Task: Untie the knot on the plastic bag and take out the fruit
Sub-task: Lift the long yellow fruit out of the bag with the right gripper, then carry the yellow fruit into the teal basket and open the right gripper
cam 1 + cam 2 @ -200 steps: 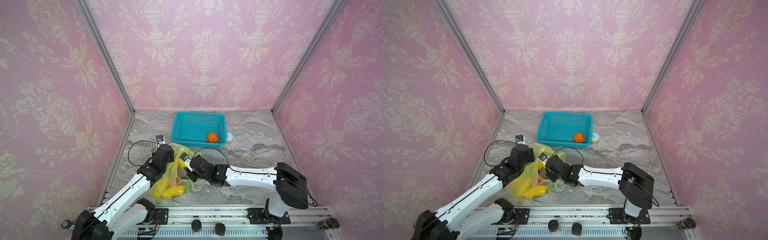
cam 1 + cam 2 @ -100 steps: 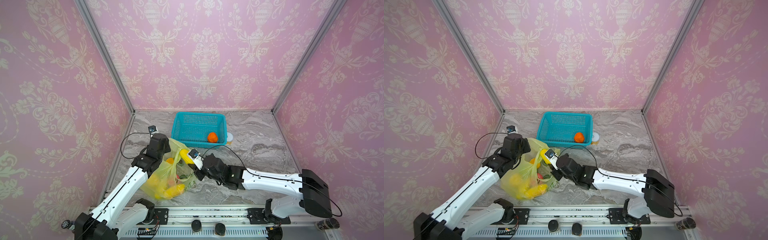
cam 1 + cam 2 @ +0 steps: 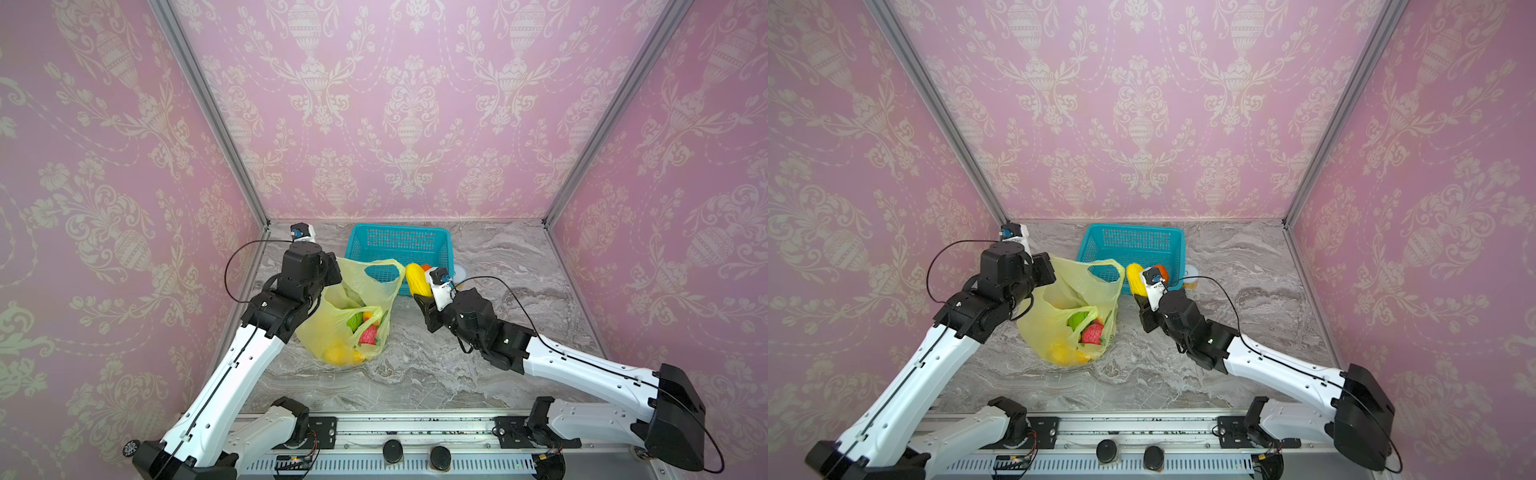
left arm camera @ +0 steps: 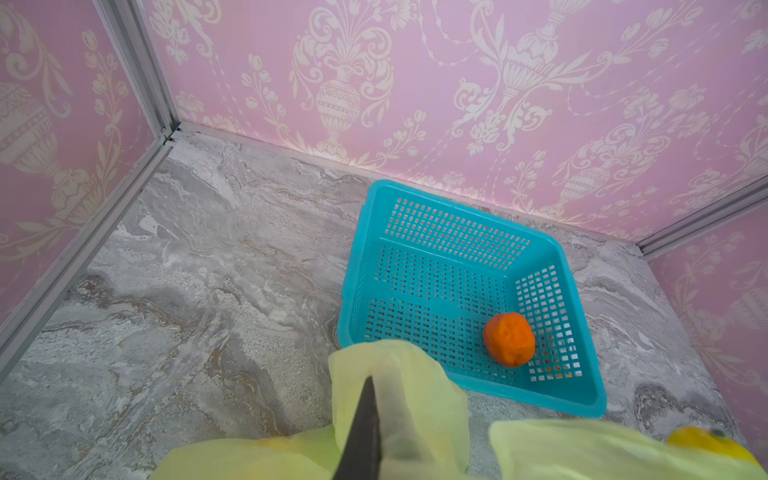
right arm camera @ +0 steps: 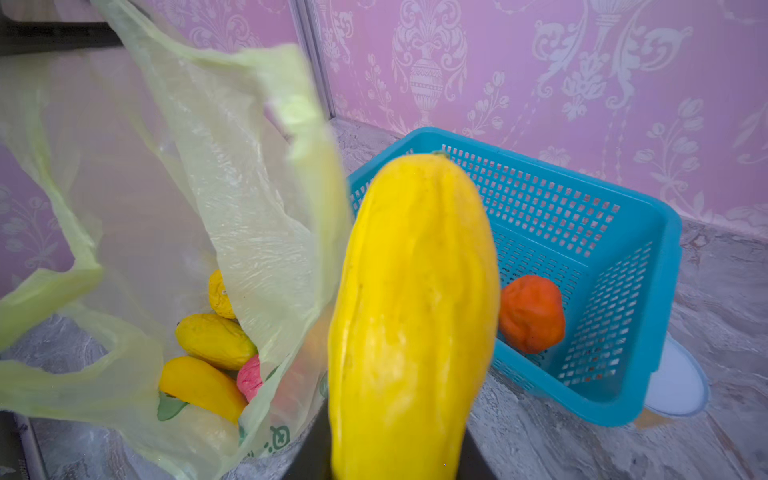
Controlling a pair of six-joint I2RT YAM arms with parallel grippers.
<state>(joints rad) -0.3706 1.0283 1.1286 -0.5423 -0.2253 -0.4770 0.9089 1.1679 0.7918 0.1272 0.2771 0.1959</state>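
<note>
In both top views the right tool (image 3: 424, 300) has drawn a long yellow fruit (image 3: 417, 279) out of the bag (image 3: 320, 336), up to the basket (image 3: 399, 227) front. 
Left wrist: the left tool (image 4: 374, 390) pinches the bag beside the basket. 
Right wrist: the long yellow fruit is gripped; other fruit (image 5: 214, 340) remains bagged.

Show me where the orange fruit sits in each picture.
Top view: orange fruit, a sliver beside the yellow fruit.
Top view: likewise, more showing.
Left wrist: plain, in the basket's corner.
Right wrist: behind the yellow fruit.
Landmark: the blue basket holding it.
</note>
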